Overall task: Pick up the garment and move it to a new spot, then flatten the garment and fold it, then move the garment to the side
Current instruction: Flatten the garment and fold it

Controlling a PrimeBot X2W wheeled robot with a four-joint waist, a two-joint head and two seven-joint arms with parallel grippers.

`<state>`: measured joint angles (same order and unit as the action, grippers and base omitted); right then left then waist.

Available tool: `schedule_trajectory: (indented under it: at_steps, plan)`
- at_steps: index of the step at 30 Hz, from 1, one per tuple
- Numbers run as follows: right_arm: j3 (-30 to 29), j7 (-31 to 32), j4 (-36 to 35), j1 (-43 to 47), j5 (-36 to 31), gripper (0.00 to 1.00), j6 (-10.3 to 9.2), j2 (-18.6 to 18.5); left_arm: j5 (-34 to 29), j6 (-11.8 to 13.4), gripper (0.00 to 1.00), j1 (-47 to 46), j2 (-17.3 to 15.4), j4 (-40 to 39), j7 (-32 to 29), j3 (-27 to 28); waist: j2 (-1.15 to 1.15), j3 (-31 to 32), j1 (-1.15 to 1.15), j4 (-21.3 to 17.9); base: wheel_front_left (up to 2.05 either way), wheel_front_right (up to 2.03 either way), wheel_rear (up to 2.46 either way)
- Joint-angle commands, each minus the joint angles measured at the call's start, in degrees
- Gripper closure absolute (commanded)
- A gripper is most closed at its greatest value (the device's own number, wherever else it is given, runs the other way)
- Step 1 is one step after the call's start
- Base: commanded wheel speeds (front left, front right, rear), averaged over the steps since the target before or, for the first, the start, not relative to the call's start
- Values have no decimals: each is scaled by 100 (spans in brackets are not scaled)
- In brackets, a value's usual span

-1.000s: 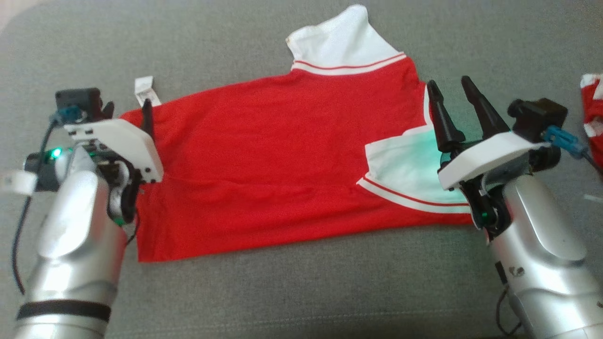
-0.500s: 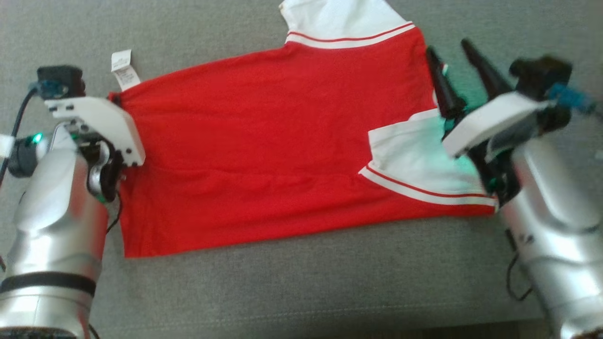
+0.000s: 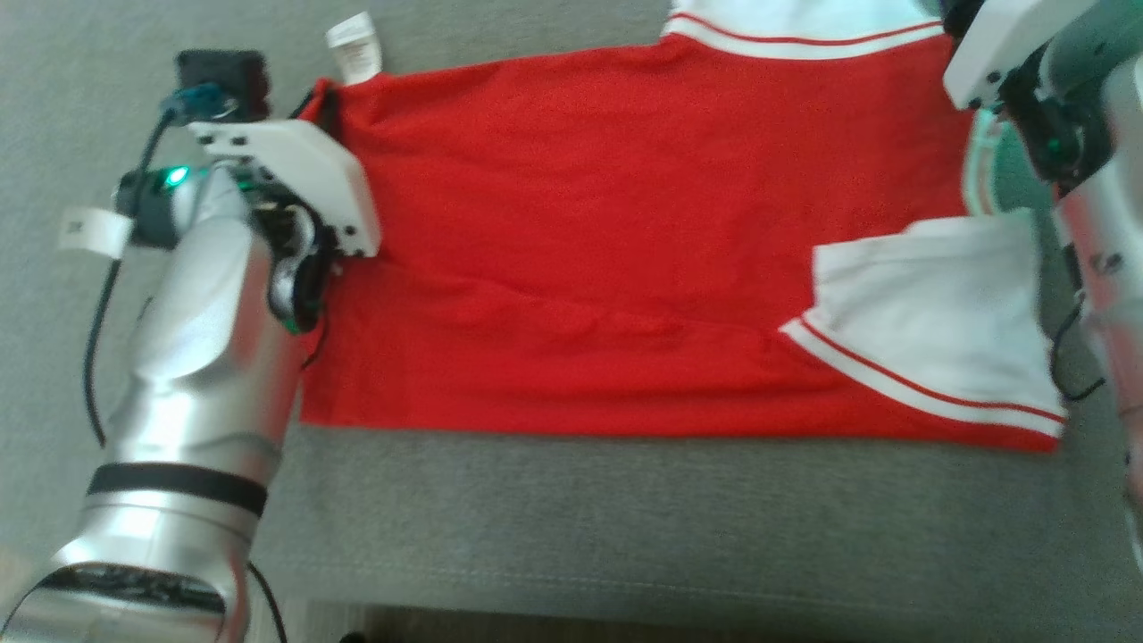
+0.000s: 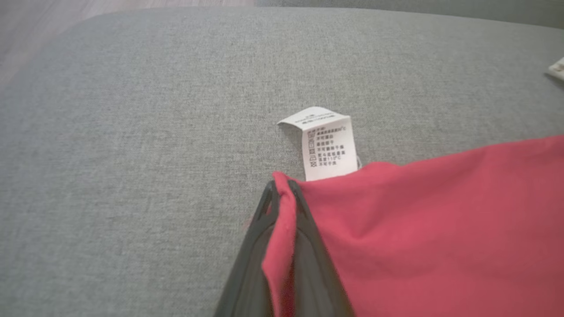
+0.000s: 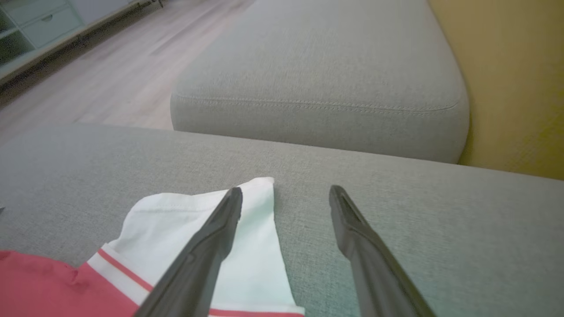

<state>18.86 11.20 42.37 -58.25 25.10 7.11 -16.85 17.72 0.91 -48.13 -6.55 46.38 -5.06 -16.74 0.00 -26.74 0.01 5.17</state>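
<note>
A red garment (image 3: 607, 241) with white sleeves lies spread on the grey cushion (image 3: 571, 527). Its near white sleeve (image 3: 938, 313) is folded onto the body at the right. My left gripper (image 4: 282, 193) is shut on the garment's far left corner (image 4: 286, 211), just below the white care label (image 4: 328, 145). The same label (image 3: 353, 45) shows at the top of the head view, by my left wrist (image 3: 286, 179). My right gripper (image 5: 285, 196) is open, hovering low over the far white sleeve (image 5: 185, 220), one finger above the cloth and the other over bare cushion.
A second grey cushion (image 5: 317, 83) stands beyond the right gripper, with a yellow wall (image 5: 515, 79) to its right and wooden floor (image 5: 110, 79) to its left. The cushion's front seam (image 3: 625, 589) runs below the garment.
The head camera has tilted down and shifted, so the garment now sits higher and further right in the view. My right arm has reached toward the far white sleeve. The left gripper keeps the corner.
</note>
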Motion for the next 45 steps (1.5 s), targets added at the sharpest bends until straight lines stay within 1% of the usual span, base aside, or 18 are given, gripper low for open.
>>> schedule_trajectory:
  at_steps: [1,2,7,11,15,16,17,18,20,24,28,30,31,36,38,40,45]
  plan:
    - [45,55,-39,-136,-44,0,37,29,-43,-31,100,-201,-148,-112,78,69,0,-170,-1,262,0,0,0]
    - [19,112,204,-329,-45,0,37,13,-40,-71,100,-265,-43,-62,168,0,0,-233,-1,400,0,0,0]
    - [1,236,752,-774,-116,0,37,-104,-2,-137,100,-502,193,33,401,-172,0,-431,-1,737,0,0,0]
    - [-51,334,1189,-1111,-265,0,37,-176,121,-163,100,-687,310,122,539,-293,0,-594,-1,926,0,0,0]
    - [42,455,1546,-1281,-384,0,37,-112,232,-140,100,-791,350,282,622,-426,0,-648,-1,986,0,0,0]
    - [57,484,1610,-1314,-373,28,37,-85,269,-135,100,-814,354,318,649,-440,0,-659,-1,989,0,0,0]
    - [91,497,1652,-1341,-367,73,37,-62,298,-122,100,-843,356,352,687,-450,0,-663,-1,989,0,0,0]
    - [143,519,1686,-1360,-365,100,37,-52,318,-112,100,-869,358,392,722,-465,0,-662,-1,984,0,0,0]
    - [227,510,1719,-1427,-367,100,37,-83,356,-96,100,-931,360,476,769,-477,0,-673,-1,960,0,0,0]
    - [248,205,1758,-1539,-341,100,37,-149,354,-8,100,-1079,351,647,904,-479,0,-653,-1,890,0,0,0]
    - [92,-454,1844,-1710,-424,100,37,-169,253,153,100,-1291,245,675,1321,-466,0,-630,-1,738,0,0,0]
    - [55,-743,1926,-1798,-535,100,37,-140,181,178,100,-1380,184,771,1379,-518,0,-593,-1,640,0,0,0]
    - [55,-743,1926,-1798,-535,100,37,-140,181,178,100,-1380,184,771,1379,-518,0,-593,-1,640,0,0,0]
    - [-18,-1232,2128,-1949,-619,100,37,-62,165,257,100,-1553,94,925,1671,-485,0,-463,-1,359,0,0,0]
    - [-17,-1408,2153,-1943,-553,100,37,14,137,281,100,-1564,32,960,1789,-485,0,-406,-1,220,0,0,0]
    - [-86,-1541,2178,-1864,-334,100,37,140,96,317,100,-1522,-61,982,1888,-483,0,-317,-1,73,0,0,0]
    - [105,-1750,1987,-1330,232,100,37,430,109,314,100,-1023,-231,1104,1984,-443,0,96,-1,-326,0,0,0]
